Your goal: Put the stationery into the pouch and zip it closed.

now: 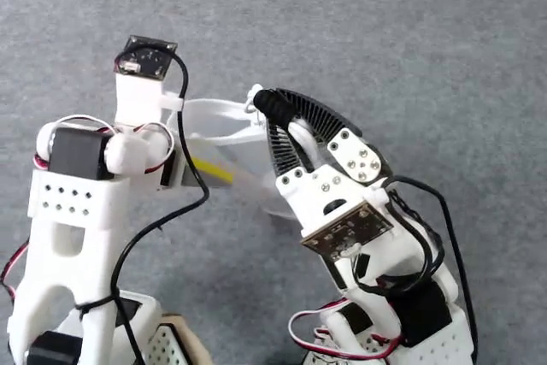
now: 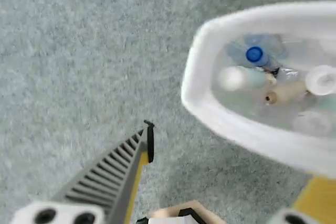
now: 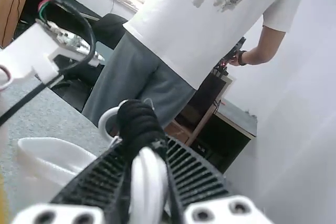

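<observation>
- The left gripper sat low over the table with its yellow-lined fingers spread wide, holding nothing; the near end of the pouch lay just off the gap between them
- The right gripper had its black ribbed fingers pressed together on a white strip of the pouch, which I judged to be the rim or the zip pull; I could not tell which
- The pouch lay on the grey felt-like table cover between the two arms, its mouth gaping, so the zip was not yet closed
- The stationery was already inside: a blue-capped pen, a beige barrel end and some pale round ends beside them
- Judgement: the pouch looked light, thin and soft, likely to sag and slide on the cover when pulled, so one end of the rim wanted pinning while the zip pull was taken at its tab
- No writing or label could be read on the pouch or pens
</observation>
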Robot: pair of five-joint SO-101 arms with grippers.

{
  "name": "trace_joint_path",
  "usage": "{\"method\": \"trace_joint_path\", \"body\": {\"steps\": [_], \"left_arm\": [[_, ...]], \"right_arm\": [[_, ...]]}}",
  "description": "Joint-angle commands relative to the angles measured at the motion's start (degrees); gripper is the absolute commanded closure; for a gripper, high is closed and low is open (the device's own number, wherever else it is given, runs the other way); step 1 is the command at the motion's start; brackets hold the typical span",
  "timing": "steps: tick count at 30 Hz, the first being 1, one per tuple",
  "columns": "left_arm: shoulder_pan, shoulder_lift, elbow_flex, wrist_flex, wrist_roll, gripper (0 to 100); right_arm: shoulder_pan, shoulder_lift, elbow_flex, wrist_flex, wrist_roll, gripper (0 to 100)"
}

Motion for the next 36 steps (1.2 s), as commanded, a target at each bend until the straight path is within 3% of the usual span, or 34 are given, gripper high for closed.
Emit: {"method": "trace_joint_path", "body": {"steps": [1, 4, 8, 12, 22, 27, 36], "left_arm": [[0.2, -0.5, -3.9, -1.0, -0.3, 53], [0.2, -0.4, -3.8, -4.0, 0.3, 54], [0.2, -0.2, -3.8, -8.8, 7.4, 54], [0.2, 0.0, -3.3, -12.6, 12.0, 54], [0.2, 6.2, -1.2, -14.2, 12.4, 54], [0.5, 5.4, -1.4, -11.8, 12.3, 53], [0.7, -0.9, -1.4, -6.6, 8.9, 53]], "right_arm": [[0.4, -0.9, -1.5, -1.1, 0.0, 98.6], [-2.2, -0.9, -5.7, 4.9, -1.5, 98.6], [-7.4, -0.9, -14.3, 12.1, -6.2, 98.6], [-8.1, -0.9, -20.9, 13.9, -9.7, 98.6], [-7.8, -0.9, -18.5, 17.7, -9.9, 98.6], [-7.7, -0.9, -11.7, 16.6, -5.6, 98.6], [-0.9, -0.5, 1.0, 1.9, -4.4, 98.6]]}}
